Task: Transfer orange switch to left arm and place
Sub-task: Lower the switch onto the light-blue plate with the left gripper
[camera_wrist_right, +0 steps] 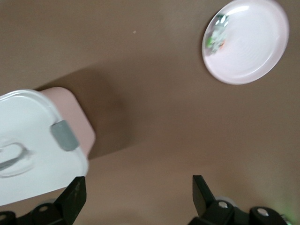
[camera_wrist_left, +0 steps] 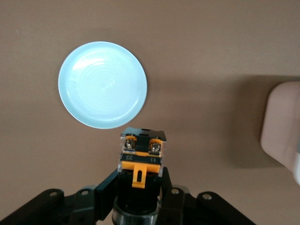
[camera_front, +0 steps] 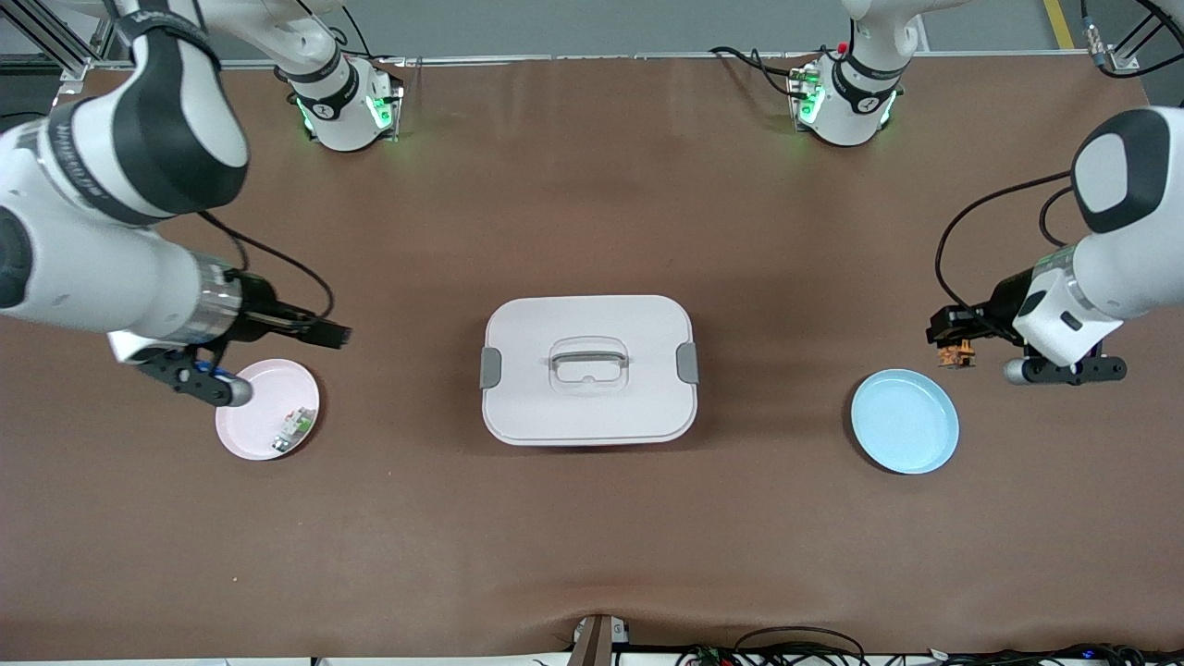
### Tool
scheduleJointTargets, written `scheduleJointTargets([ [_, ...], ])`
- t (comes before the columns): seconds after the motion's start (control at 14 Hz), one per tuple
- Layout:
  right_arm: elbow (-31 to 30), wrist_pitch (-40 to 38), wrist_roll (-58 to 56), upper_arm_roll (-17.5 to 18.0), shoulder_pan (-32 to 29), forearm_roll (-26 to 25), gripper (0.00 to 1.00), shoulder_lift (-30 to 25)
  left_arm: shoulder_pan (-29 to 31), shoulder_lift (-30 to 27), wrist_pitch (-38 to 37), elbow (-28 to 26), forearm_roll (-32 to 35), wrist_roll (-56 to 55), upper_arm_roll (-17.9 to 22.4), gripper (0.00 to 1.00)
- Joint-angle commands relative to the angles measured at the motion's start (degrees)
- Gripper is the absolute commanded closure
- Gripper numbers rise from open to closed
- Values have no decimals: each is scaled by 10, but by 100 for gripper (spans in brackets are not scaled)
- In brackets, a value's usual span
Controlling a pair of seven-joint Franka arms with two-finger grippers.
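Transfer step underway. Left tool (camera_front: 955, 354) pinching orange switch (camera_wrist_left: 140, 161), aloft just off the blue plate (camera_front: 905, 421) at its 1 o'clock. Right tool (camera_wrist_right: 136, 194) spread, over table (camera_front: 592, 536) beside pink plate (camera_front: 242, 433). Next: left tool lowers switch onto blue plate.

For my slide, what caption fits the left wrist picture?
Left pincer holds the orange switch in the air beside the empty blue plate.
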Motion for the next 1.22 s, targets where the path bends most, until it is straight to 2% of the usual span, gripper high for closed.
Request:
scheduleJointTargets([
  [0.0, -19, -11, -105, 11, -41, -41, 0, -27, 20, 40, 38, 6, 43, -10, -6, 86],
  [0.21, -19, -11, -222, 11, -83, -84, 0, -37, 29, 79, 77, 4, 66, -40, 5, 86],
  [0.5, -19, -5, -308, 11, -143, -93, 0, -54, 74, 114, 118, 4, 73, -93, 6, 86],
  [0.72, -25, 12, -319, 11, -164, -102, 0, -68, 88, 125, 129, 6, 73, -229, 6, 87],
  [0.93, -39, 11, -309, 10, -165, -120, 0, -90, 76, 137, 131, 8, 79, -399, 6, 87],
  [1.15, -35, 9, -294, 10, -170, -121, 0, -90, 56, 151, 158, 6, 91, -514, 6, 87],
])
